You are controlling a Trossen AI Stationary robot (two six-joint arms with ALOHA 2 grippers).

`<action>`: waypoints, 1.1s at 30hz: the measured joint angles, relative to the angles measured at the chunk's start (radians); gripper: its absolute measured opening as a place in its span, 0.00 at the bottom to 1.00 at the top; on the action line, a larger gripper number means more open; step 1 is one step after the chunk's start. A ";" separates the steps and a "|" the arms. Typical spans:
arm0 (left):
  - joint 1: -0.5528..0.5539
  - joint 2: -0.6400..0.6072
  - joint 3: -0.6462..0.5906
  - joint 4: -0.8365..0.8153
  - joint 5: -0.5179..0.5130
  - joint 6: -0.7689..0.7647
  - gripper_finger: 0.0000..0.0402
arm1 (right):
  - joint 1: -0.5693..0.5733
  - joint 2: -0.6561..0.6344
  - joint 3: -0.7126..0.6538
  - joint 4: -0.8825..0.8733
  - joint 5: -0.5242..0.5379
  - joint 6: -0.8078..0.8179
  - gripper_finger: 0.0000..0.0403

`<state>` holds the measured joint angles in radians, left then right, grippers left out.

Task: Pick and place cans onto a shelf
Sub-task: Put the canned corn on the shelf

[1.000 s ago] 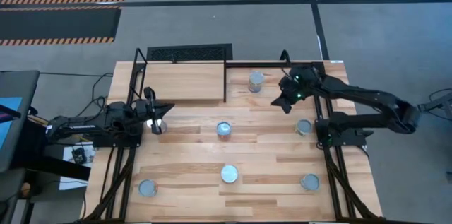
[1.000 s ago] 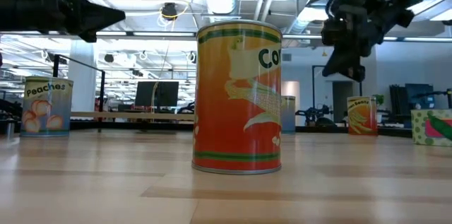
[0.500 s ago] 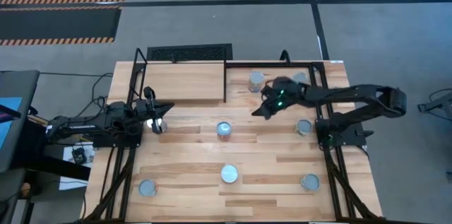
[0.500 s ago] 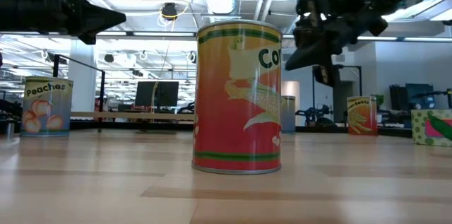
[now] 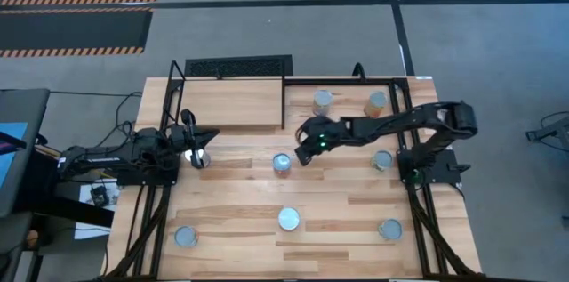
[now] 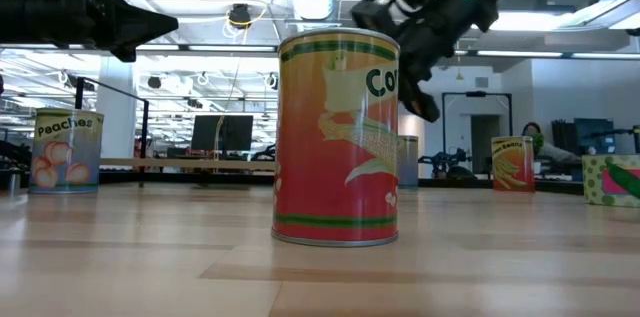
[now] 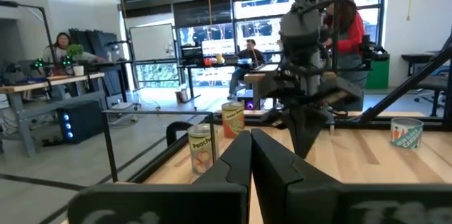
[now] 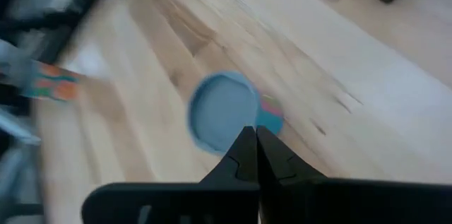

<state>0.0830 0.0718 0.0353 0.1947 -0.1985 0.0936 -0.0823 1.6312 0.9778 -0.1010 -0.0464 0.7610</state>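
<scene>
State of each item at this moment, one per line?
Right gripper: shut, empty, just right of the centre can.
Left gripper: shut, empty, waiting at table's left.
Cans: all upright, lids on, none held.
Shelf: no can on its board.

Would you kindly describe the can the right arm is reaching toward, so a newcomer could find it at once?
Start at the wooden shelf at the table's far left corner, then move toward the table's middle. There stands a can with a silver lid, just beside the right gripper. It is the only can at the centre; the others stand along the edges or nearer the front.
</scene>
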 joint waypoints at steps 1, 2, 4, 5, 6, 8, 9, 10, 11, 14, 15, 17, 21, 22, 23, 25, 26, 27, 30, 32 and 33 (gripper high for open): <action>0.000 0.000 0.000 0.002 0.000 0.000 0.00 | 0.006 0.023 0.029 -0.024 0.012 -0.008 0.01; 0.000 0.000 0.000 0.002 0.000 0.000 0.00 | 0.011 0.041 0.055 -0.057 0.022 -0.018 0.01; 0.000 0.000 0.000 0.002 0.000 0.000 0.00 | 0.020 0.084 0.107 -0.088 0.038 -0.029 0.03; 0.000 0.000 0.000 0.002 0.000 0.002 0.00 | 0.024 0.100 0.128 -0.104 0.045 -0.033 0.04; 0.000 0.000 0.000 0.003 0.000 0.004 0.00 | 0.026 0.115 0.144 -0.129 0.048 -0.036 0.05; 0.000 0.000 0.001 0.003 0.001 0.004 0.00 | 0.032 0.152 0.185 -0.134 0.049 -0.037 0.09; 0.000 0.000 0.001 0.001 0.001 0.003 0.00 | 0.034 0.165 0.199 -0.152 0.050 -0.037 0.10; 0.000 0.001 0.001 -0.001 0.003 0.001 0.00 | 0.037 0.177 0.214 -0.172 0.053 -0.039 0.12; 0.000 0.001 0.001 -0.003 0.003 0.000 0.00 | 0.037 0.189 0.228 -0.180 0.055 -0.042 0.14; 0.000 0.000 0.001 -0.009 0.003 -0.001 0.00 | 0.036 0.232 0.265 -0.211 0.069 -0.063 0.18; 0.000 0.000 0.001 -0.010 0.003 -0.001 0.00 | 0.035 0.241 0.274 -0.230 0.072 -0.065 0.19; 0.000 0.000 0.001 -0.010 0.004 -0.001 0.00 | 0.034 0.258 0.292 -0.229 0.072 -0.069 0.21; 0.000 0.000 0.001 -0.014 0.004 -0.016 0.00 | 0.034 0.272 0.299 -0.222 0.078 -0.112 0.25; 0.000 0.000 0.001 -0.015 0.004 -0.016 0.00 | 0.034 0.274 0.298 -0.229 0.076 -0.115 0.26; 0.000 0.000 0.001 -0.015 0.004 -0.016 0.00 | 0.034 0.276 0.295 -0.236 0.076 -0.116 0.26; 0.000 0.000 0.001 -0.015 0.004 -0.016 0.00 | 0.034 0.277 0.294 -0.236 0.076 -0.126 0.26; 0.000 0.000 0.001 -0.015 0.004 -0.016 0.00 | 0.034 0.276 0.295 -0.231 0.076 -0.137 0.25; 0.000 0.000 0.001 -0.015 0.004 -0.018 0.00 | 0.034 0.276 0.295 -0.227 0.076 -0.140 0.25; 0.000 0.000 0.001 -0.017 0.004 -0.019 0.00 | 0.034 0.267 0.295 -0.229 0.076 -0.142 0.26; 0.000 0.000 0.001 -0.021 0.004 -0.023 0.00 | 0.034 0.266 0.297 -0.217 0.075 -0.164 0.26; 0.000 0.000 0.001 -0.021 0.004 -0.024 0.00 | 0.035 0.266 0.297 -0.221 0.075 -0.183 0.26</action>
<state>0.0830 0.0721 0.0360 0.1738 -0.1942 0.0698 -0.0473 1.8969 1.2743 -0.3217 0.0288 0.5783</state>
